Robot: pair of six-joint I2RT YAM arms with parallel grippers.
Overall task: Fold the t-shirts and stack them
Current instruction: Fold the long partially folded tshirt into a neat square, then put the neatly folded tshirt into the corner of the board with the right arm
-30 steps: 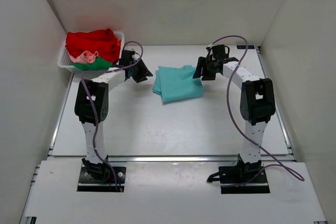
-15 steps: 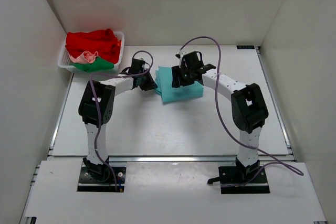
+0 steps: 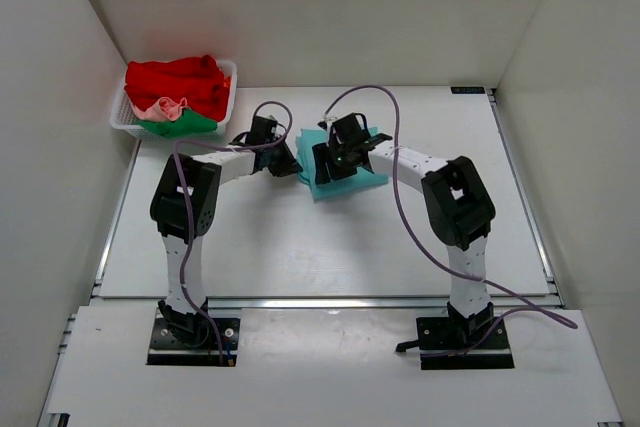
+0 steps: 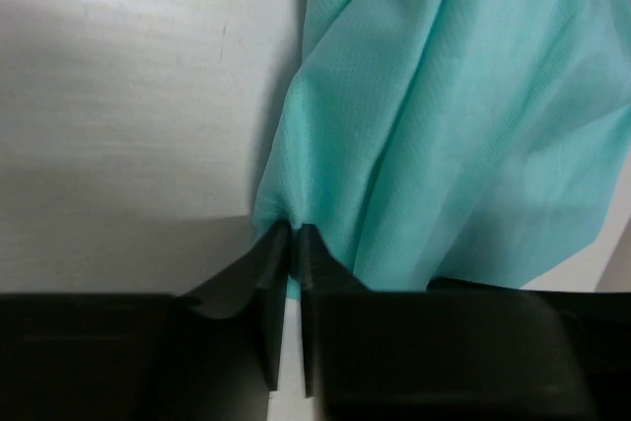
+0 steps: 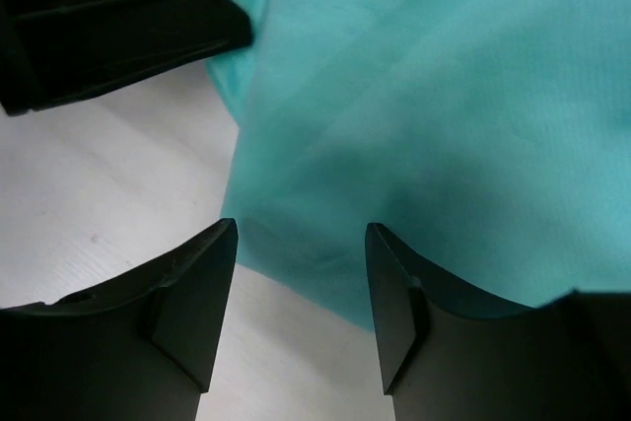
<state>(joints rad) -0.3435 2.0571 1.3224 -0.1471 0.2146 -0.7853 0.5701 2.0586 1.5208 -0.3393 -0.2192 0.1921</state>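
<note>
A folded teal t-shirt (image 3: 352,175) lies on the table's middle back. My left gripper (image 3: 288,165) is at its left edge, shut on a corner of the teal cloth (image 4: 414,115), which it pinches between its fingertips (image 4: 294,236). My right gripper (image 3: 328,169) hovers over the shirt's near left edge, open, its fingers (image 5: 197,293) straddling the teal cloth's (image 5: 444,105) edge without holding it. Red (image 3: 180,79), pale pink (image 3: 165,107) and green (image 3: 185,124) shirts are heaped in the basket at the back left.
A white lattice basket (image 3: 118,119) stands at the back left corner against the left wall. White walls close in the table on three sides. The left gripper's dark body shows in the right wrist view (image 5: 108,17).
Both grippers have moved in toward the teal shirt's left side: the left one from near the basket rightward to the shirt's edge, the right one from the shirt's right side across to its left.
</note>
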